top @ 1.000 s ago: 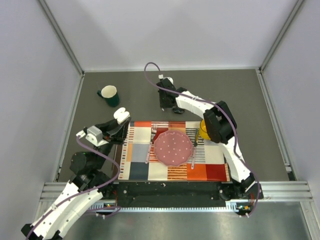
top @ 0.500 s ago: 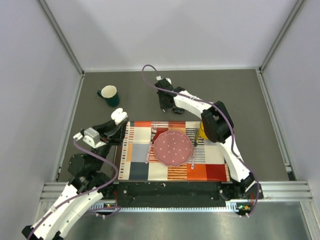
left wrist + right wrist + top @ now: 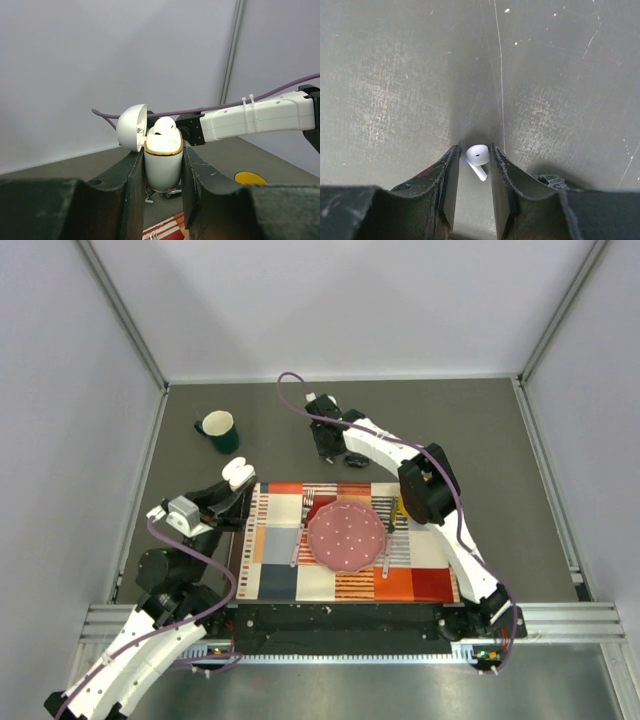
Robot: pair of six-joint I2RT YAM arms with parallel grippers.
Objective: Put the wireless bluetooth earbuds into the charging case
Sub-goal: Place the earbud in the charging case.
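Holding case (image 3: 162,172) clamped in left gripper (image 3: 161,156) at nine o'clock; straddling earbud (image 3: 477,155) at twelve with right gripper (image 3: 474,148), cannot tell if pinched; centre, squeeze gently, lift.

soft even light, faint shadows, blurry foreground

Small white rounded plastic charging case (image 3: 162,172) with a gold rim stands upright, pinched at both sides by the left gripper (image 3: 162,157). Its domed lid (image 3: 131,127) is swung open to the left. 1 tiny white plastic earbud (image 3: 163,127) sits inside, head poking above the rim. The 2nd white earbud (image 3: 478,156) lies on the grey table (image 3: 395,75), stem angled, between the right gripper's (image 3: 474,150) parted fingers.
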